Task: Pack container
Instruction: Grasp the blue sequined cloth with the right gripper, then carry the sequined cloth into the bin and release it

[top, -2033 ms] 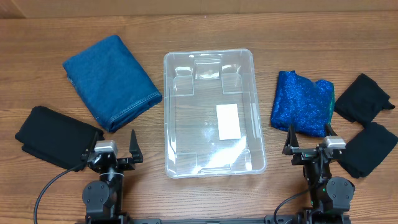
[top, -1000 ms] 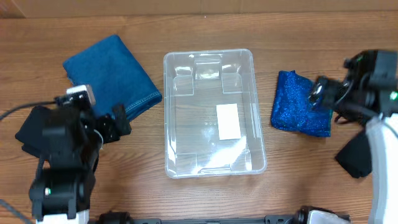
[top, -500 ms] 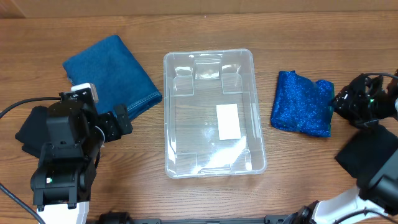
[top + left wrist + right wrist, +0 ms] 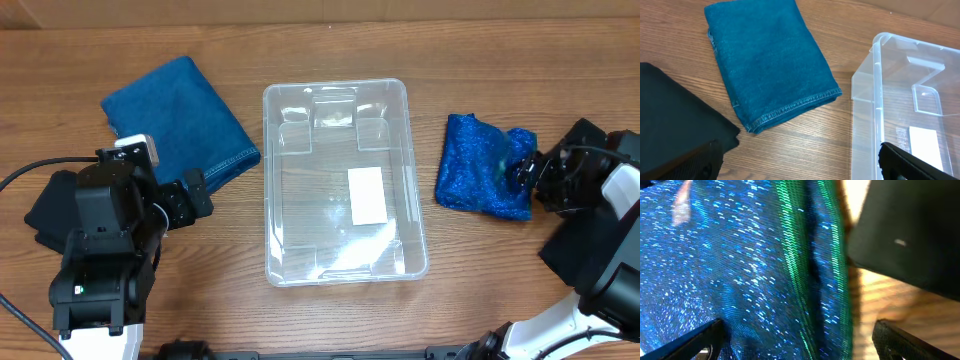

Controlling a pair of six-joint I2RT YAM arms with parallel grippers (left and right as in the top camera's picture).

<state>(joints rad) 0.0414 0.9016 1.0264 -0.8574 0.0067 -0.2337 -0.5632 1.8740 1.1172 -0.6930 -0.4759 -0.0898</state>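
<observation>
The left arm [image 4: 100,210] and right arm [image 4: 572,180] are blocky black with white base links, the left trailing a thin black cable [image 4: 40,166].

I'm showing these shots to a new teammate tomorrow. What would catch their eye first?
The empty clear container sits mid-table, with a white label on its base. To its right lies a sparkly blue cloth, and the right gripper hangs open over that cloth's right edge. A folded denim cloth lies to the container's upper left.
</observation>
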